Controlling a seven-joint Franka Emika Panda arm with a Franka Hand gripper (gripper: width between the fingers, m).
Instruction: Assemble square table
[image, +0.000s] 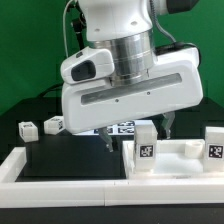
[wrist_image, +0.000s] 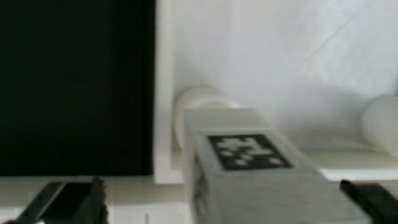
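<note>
The square table top (image: 180, 158) lies at the exterior view's right, white with a raised rim. Two legs with tags stand upright on it, one at the near corner (image: 146, 150) and one at the right (image: 214, 146). My gripper (image: 138, 136) hangs over the near-corner leg, open, one finger on each side of it. In the wrist view the tagged leg (wrist_image: 249, 160) stands in its corner socket on the table top (wrist_image: 285, 50). My gripper (wrist_image: 217, 203) straddles it, and its dark fingers (wrist_image: 75, 202) stand apart from the leg with gaps on both sides.
Two loose white legs (image: 28, 128) (image: 55, 123) lie on the black surface at the exterior view's left. White bars (image: 60, 170) edge the surface at the front and left. The marker board (image: 122, 128) lies behind my gripper.
</note>
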